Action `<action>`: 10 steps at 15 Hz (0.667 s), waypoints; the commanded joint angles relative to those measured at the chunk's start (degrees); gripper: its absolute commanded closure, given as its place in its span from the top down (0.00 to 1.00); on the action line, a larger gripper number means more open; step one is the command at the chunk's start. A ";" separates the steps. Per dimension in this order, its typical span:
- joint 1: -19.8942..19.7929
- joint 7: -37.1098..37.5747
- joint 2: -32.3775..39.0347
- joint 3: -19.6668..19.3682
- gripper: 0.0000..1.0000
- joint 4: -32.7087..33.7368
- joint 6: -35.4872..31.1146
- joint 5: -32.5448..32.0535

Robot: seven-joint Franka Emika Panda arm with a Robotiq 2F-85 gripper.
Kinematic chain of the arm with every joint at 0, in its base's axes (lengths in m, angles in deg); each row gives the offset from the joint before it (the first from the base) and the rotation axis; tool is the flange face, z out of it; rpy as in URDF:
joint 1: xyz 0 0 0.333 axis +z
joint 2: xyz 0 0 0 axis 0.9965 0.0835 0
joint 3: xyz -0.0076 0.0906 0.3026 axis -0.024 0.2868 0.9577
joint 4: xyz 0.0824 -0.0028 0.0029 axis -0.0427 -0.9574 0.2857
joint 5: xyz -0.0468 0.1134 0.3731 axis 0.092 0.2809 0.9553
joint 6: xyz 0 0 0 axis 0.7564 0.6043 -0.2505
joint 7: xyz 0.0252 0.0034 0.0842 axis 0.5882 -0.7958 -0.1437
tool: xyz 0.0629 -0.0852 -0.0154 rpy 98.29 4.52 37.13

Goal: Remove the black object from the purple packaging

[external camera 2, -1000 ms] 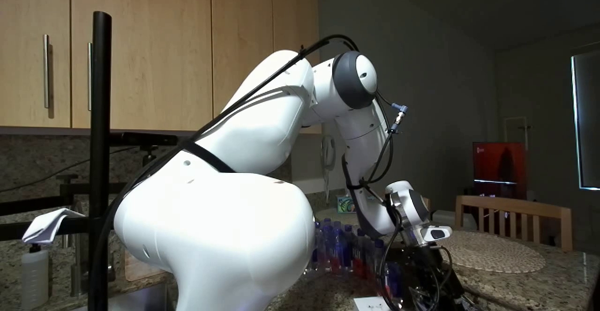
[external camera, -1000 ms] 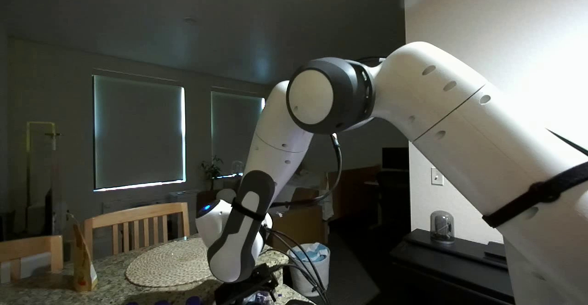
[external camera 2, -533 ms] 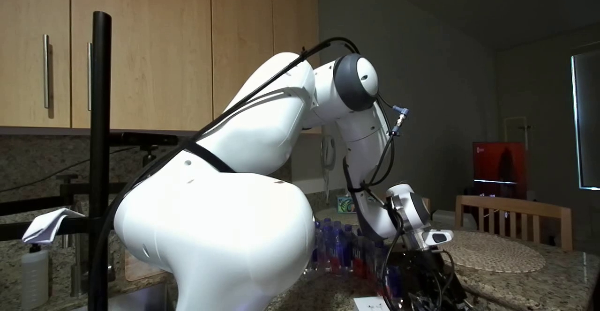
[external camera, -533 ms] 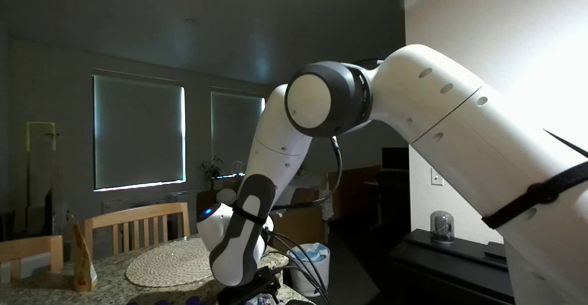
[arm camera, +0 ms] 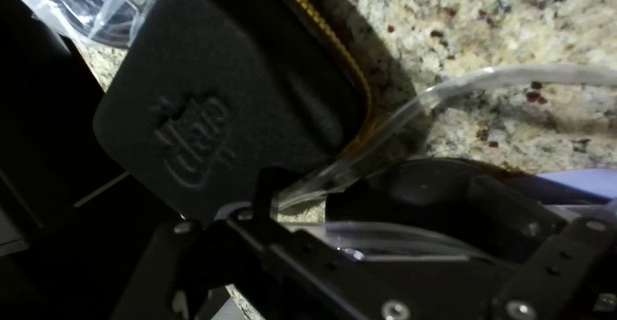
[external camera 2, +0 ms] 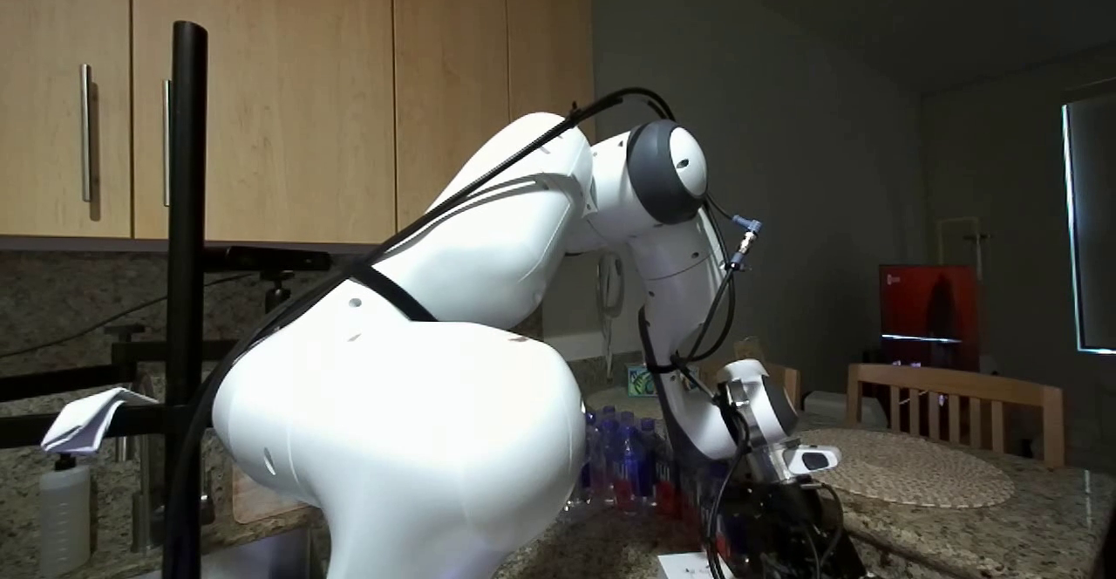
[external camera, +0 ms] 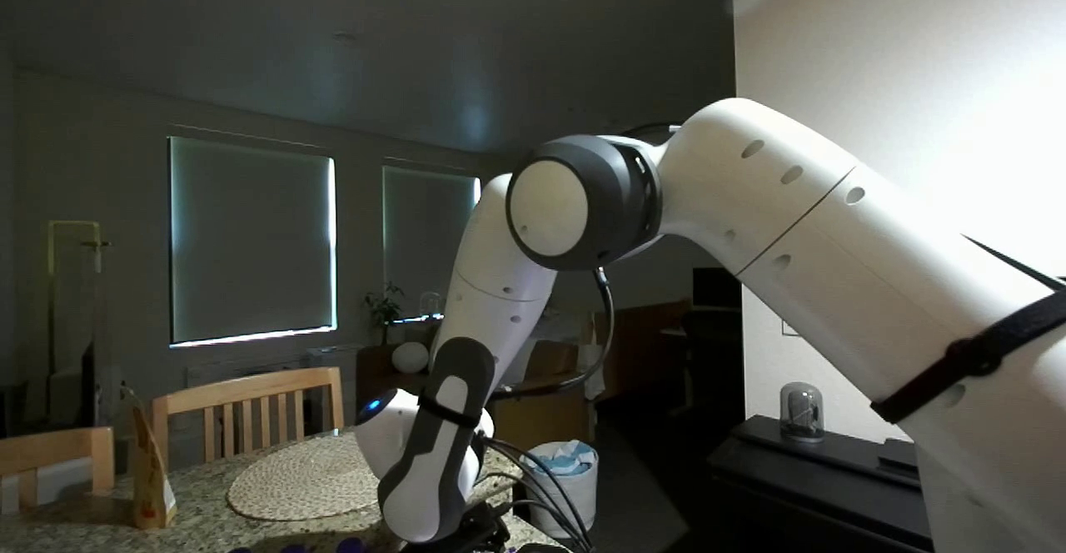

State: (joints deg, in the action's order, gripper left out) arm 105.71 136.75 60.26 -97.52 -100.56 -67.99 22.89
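Observation:
The black object [arm camera: 424, 180] is a dark, glossy, rounded lump on the granite counter in the wrist view. Clear plastic packaging [arm camera: 385, 238] runs along its lower side, and a lilac part of the packaging [arm camera: 578, 182] shows at the right edge. My gripper [arm camera: 439, 202] is open around the object. One finger [arm camera: 265, 192] stands left of it, with a gap showing bare counter. The other finger is at the right edge, mostly cut off. The gripper is low at the bottom edge of both exterior views [external camera: 479, 528] [external camera 2: 789, 518]. The object and packaging cannot be made out there.
A black zip case [arm camera: 207, 103] with yellow zipper lies left of the gripper. Crumpled clear wrap [arm camera: 96, 6] is behind it. The counter edge drops off at left. Several blue-capped bottles [external camera 2: 623, 466] and a white card [external camera 2: 684, 566] stand near the arm. A woven mat [external camera: 304, 478] lies beyond.
The arm has come down in both exterior views, and the gripper has sunk further below the bottom edge. The other things have not moved.

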 commanded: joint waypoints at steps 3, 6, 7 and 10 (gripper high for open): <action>3.36 5.87 3.01 -3.10 1.00 2.45 -3.09 -5.76; 4.74 9.05 4.21 -4.01 1.00 4.06 -2.16 -9.34; 4.96 9.86 4.67 -4.08 1.00 4.56 -2.04 -10.22; 5.75 13.39 6.11 -4.43 1.00 6.20 -1.48 -14.12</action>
State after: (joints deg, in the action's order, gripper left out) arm 110.60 145.85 62.66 -101.12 -98.13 -68.14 12.67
